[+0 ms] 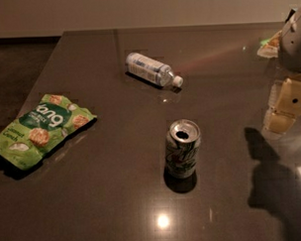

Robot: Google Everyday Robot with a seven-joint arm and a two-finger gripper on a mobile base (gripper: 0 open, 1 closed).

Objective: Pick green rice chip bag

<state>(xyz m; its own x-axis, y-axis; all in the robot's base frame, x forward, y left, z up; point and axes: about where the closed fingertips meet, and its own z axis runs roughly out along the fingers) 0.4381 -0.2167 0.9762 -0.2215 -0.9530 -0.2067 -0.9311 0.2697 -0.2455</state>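
The table (94, 204) is dark, smooth and glossy. The green rice chip bag (39, 129) is crinkly, shiny film; the can (182, 147) bright metal; the bottle (151, 69) clear plastic. At the right edge, the tool (284, 110) may be matt cream plastic.

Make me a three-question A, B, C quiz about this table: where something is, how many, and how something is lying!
1. Where is the green rice chip bag?
A) at the left edge of the table
B) in the middle
C) on the floor

2. Counting the soda can, how many cans are there?
A) three
B) one
C) two

3. How is the clear bottle?
A) upright
B) on its side
C) crushed flat

Answers:
1 A, it lies far left, away from the gripper at the right edge.
2 B, only one shows.
3 B, its cap points sideways.
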